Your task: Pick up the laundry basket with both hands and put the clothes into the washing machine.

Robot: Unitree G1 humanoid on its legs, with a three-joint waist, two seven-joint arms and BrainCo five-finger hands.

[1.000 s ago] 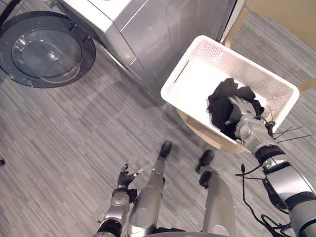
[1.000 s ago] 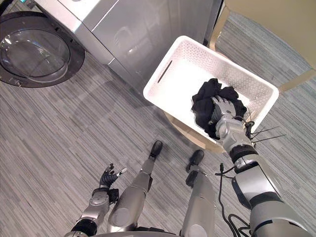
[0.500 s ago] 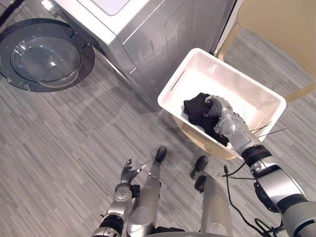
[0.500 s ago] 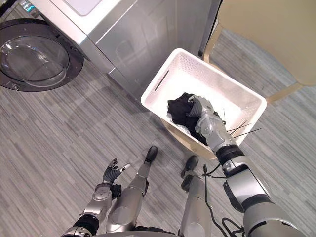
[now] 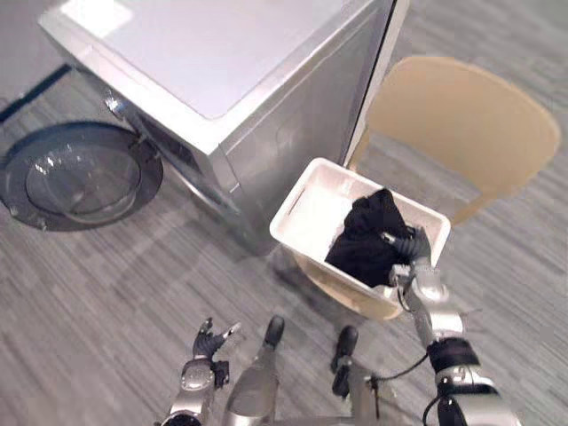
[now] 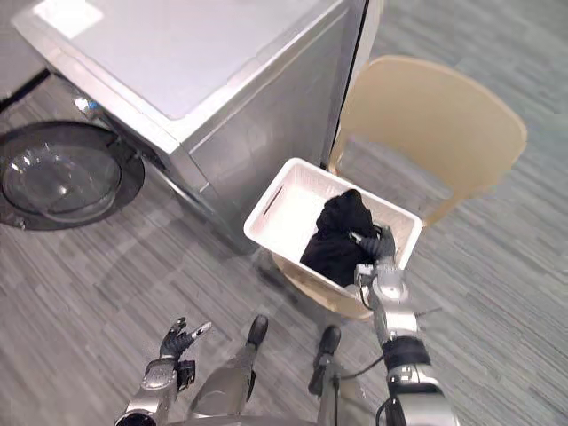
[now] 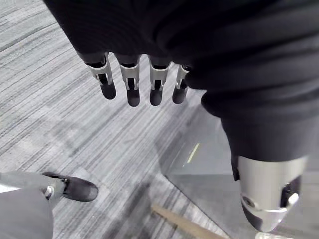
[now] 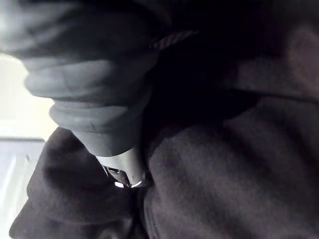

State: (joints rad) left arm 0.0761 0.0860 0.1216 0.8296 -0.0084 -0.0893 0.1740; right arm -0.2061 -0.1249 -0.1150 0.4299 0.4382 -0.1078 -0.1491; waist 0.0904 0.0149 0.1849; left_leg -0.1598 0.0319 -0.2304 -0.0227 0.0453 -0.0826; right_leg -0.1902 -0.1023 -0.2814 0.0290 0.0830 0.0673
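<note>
Lifted since the earlier frame, the black clothes [image 5: 362,238] bunch higher toward the right end of the white laundry basket [image 5: 304,210], the right hand [image 5: 417,268] sunk in the cloth. The basket sits on a beige chair [image 5: 353,298] beside the washing machine [image 5: 222,62], whose door [image 5: 80,182] stands open. The left hand [image 5: 208,343] hangs low over the floor [image 5: 106,293], fingers [image 7: 130,85] spread.

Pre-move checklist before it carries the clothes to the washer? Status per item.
1. Washer door open: ok, swung wide.
2. Drum opening of the washing machine clear: cannot tell, seen edge-on.
3. Right hand grip on the black clothes: cannot tell, it is sunk in the cloth.
4. Clothes clear of the white basket: not ok, the bundle lies inside.
5. Left hand free: ok, open, low over the floor.
</note>
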